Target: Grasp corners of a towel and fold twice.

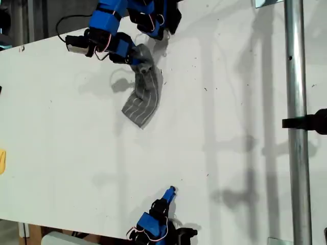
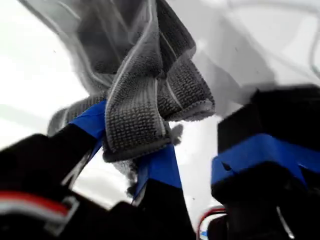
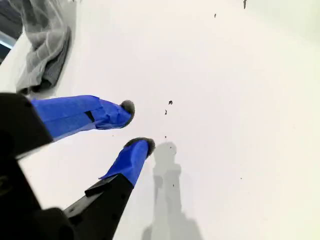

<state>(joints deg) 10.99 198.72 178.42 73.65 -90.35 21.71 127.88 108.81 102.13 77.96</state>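
Towel (image 1: 143, 97) bunched, pinched in first hand (image 2: 135, 150); second hand (image 3: 135, 127) parted, empty.

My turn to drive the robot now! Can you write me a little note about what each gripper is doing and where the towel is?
My first gripper is shut on the small grey striped cloth towel, pinching a bunched edge of it near the top of the exterior view. The towel hangs crumpled from the jaws, its lower end on the white table.
My second gripper is open and empty, jaws slightly apart, over bare table near the bottom of the exterior view, far from the towel.
Done: one grasp made.
Left: no neat fold is visible yet. Probably lay the towel flat, grasp its corners, then fold twice.
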